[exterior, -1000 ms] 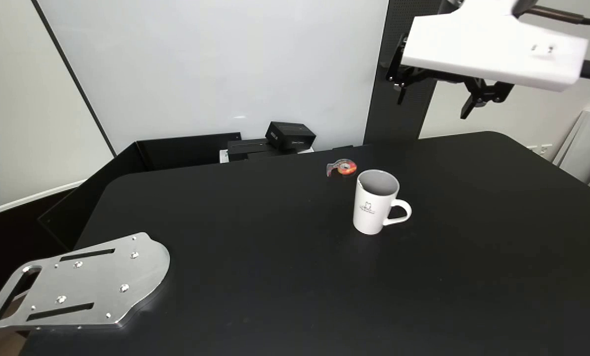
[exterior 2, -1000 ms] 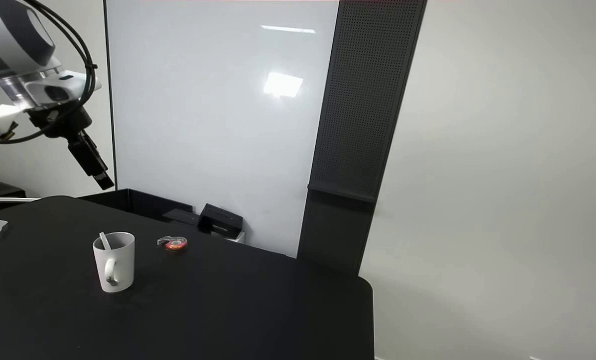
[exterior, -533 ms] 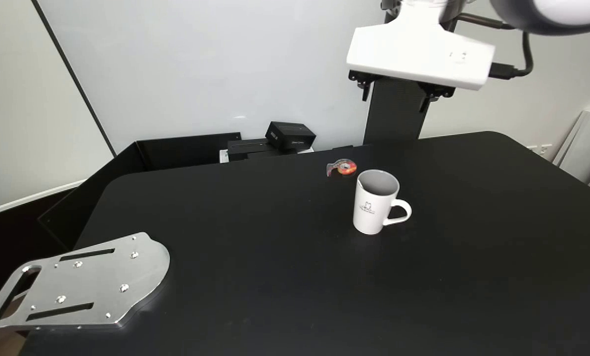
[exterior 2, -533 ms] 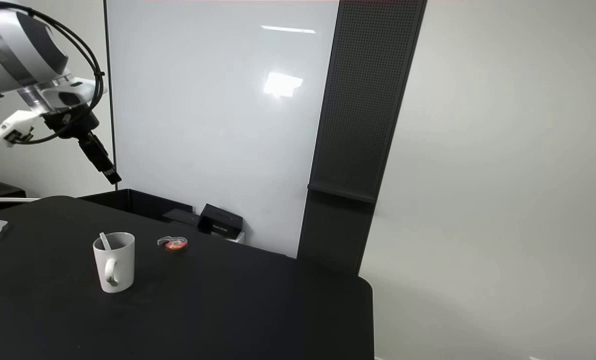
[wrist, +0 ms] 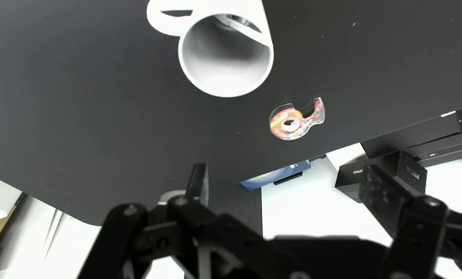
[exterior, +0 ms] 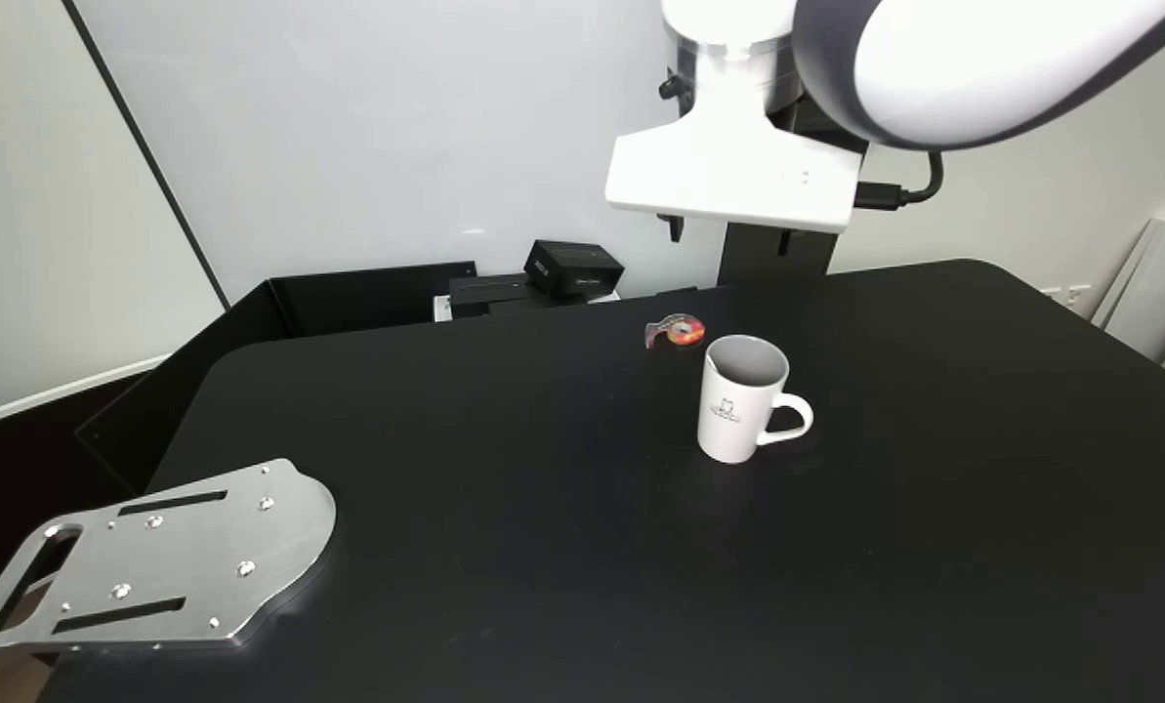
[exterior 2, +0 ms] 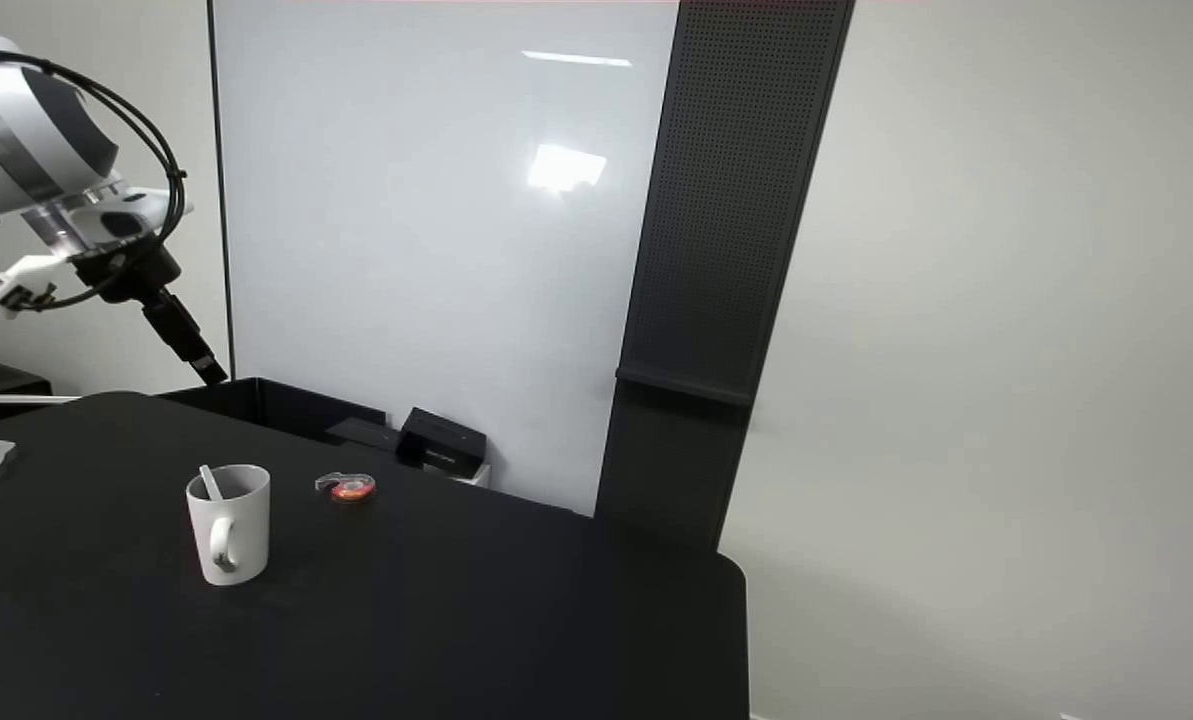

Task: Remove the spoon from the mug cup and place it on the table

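Observation:
The white mug cup (exterior: pixel 728 420) stands upright on the black table (exterior: pixel 494 488), with its handle toward the right in that exterior view. The slim white spoon (exterior 2: pixel 211 483) leans inside the mug cup (exterior 2: pixel 241 535), its end sticking up above the rim. In the wrist view the spoon (wrist: pixel 250 33) lies against the inner wall of the mug cup (wrist: pixel 227 81). My gripper (wrist: pixel 285 176) is open with nothing between its fingers. It is high above the table's back edge, behind and apart from the mug cup, in both exterior views (exterior: pixel 730 237) (exterior 2: pixel 214 374).
A clear and red tape dispenser (exterior: pixel 682 330) lies behind the mug cup, near the table's back edge. A grey metal plate (exterior: pixel 191 547) lies at the table's left. Black boxes (exterior: pixel 572 268) sit beyond the back edge, before a white wall panel (exterior: pixel 426 127).
The arm has swung left across an exterior view, and over the last half second the gripper has come down. The gripper has stayed open. The mug cup and spoon have not moved.

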`<state>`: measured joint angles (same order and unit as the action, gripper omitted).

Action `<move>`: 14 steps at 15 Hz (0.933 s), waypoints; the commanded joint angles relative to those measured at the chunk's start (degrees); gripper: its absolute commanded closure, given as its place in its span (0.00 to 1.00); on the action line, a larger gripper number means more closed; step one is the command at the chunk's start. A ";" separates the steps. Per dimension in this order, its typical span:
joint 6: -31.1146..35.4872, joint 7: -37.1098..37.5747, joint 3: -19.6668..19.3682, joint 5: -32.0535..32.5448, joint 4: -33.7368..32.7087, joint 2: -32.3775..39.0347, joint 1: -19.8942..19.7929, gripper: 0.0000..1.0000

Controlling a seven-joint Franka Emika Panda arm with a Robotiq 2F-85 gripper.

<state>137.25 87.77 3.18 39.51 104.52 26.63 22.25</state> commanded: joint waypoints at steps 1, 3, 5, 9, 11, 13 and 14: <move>-3.13 1.37 -1.28 0.71 -4.05 3.55 1.76 0.00; -3.81 0.70 -1.32 -0.05 -4.97 4.80 1.88 0.00; -4.08 0.35 -1.31 -0.61 -5.69 5.95 1.89 0.00; -3.94 -0.76 -0.98 -2.36 -6.93 8.13 1.61 0.00; -3.81 -1.08 -1.05 -3.23 -7.37 9.10 1.79 0.00; -3.76 -1.30 -1.15 -4.15 -7.64 9.95 2.01 0.00; -3.69 -1.38 -1.20 -4.51 -7.75 10.32 2.18 0.00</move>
<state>134.68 87.29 2.47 36.77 99.24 35.09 23.59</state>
